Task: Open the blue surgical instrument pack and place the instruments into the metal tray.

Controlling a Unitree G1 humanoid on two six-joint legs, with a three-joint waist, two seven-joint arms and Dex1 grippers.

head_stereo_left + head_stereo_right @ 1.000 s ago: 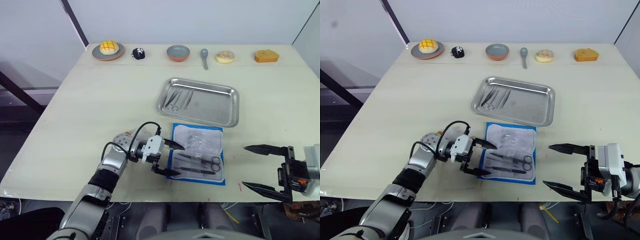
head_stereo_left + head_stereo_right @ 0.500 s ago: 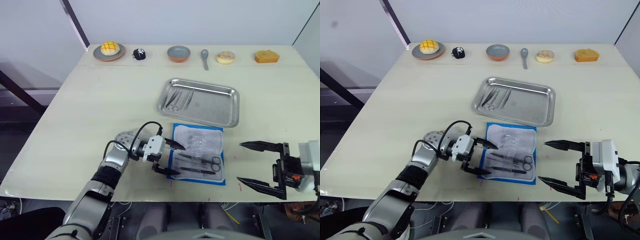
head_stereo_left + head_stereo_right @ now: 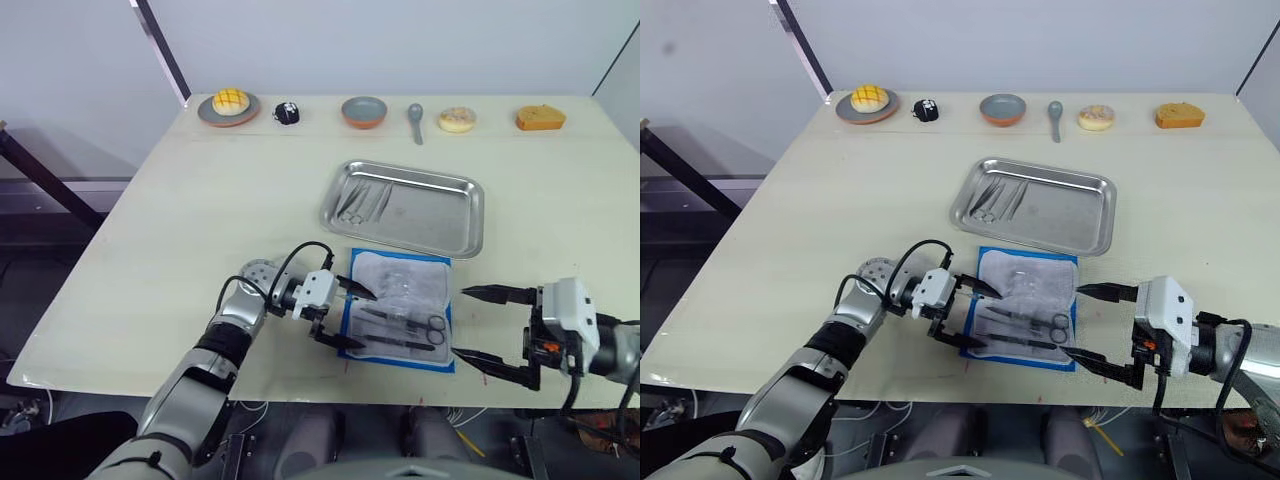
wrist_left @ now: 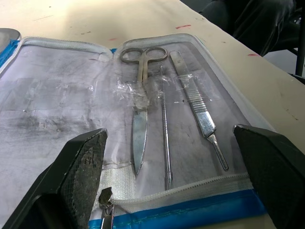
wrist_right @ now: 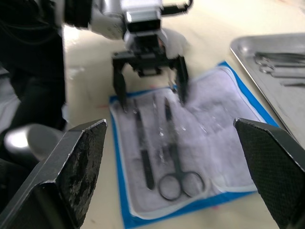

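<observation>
I have the blue surgical instrument pack (image 3: 398, 311) lying unzipped and spread flat on the worktop (image 3: 200, 220), just in front of the metal tray (image 3: 403, 207), lining up and its blue border showing all round. So I judge the opening step done.

Part of the transfer looks done too: a few slim instruments (image 3: 362, 200) already lie in the tray at its left end. The rest of the tray floor is bare.

What is left sits in the pack. In the left wrist view I count three pieces held under clear straps: scissors (image 4: 140, 102) with ring handles, a thin probe (image 4: 164, 126) beside them, and a scalpel handle (image 4: 196, 109) on the other side. All three lie side by side in the pack's near half; the far half looks empty.

My left tool (image 3: 345, 318) rests at the pack's left edge with its fingers spread wide, holding nothing, one tip over the lining and the other at the near-left corner. My right tool (image 3: 487, 326) hangs just off the pack's right edge, likewise spread wide and empty, pointing in towards the scissors' rings.

I reckon the job is roughly half through: three pieces to slip out of their straps and carry over to the tray.
</observation>
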